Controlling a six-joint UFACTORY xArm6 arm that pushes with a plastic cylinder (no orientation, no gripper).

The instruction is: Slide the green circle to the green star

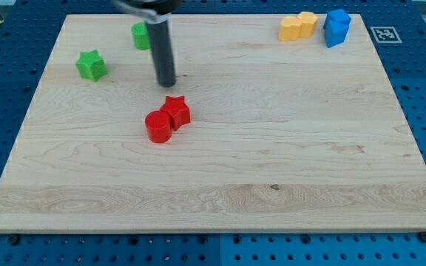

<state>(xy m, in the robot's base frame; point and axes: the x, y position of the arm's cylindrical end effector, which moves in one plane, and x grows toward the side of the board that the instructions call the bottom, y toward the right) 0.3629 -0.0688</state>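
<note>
The green circle (140, 35) stands near the view's top left and is partly hidden behind my rod. The green star (91, 65) lies to its lower left, a short gap away. My tip (167, 83) rests on the board below and to the right of the green circle, not touching it, and just above the red star.
A red star (177, 111) and a red circle (157, 126) touch each other near the board's middle left. A yellow block (298, 26) and a blue block (336, 26) sit at the view's top right. The wooden board (272, 162) lies on a blue perforated table.
</note>
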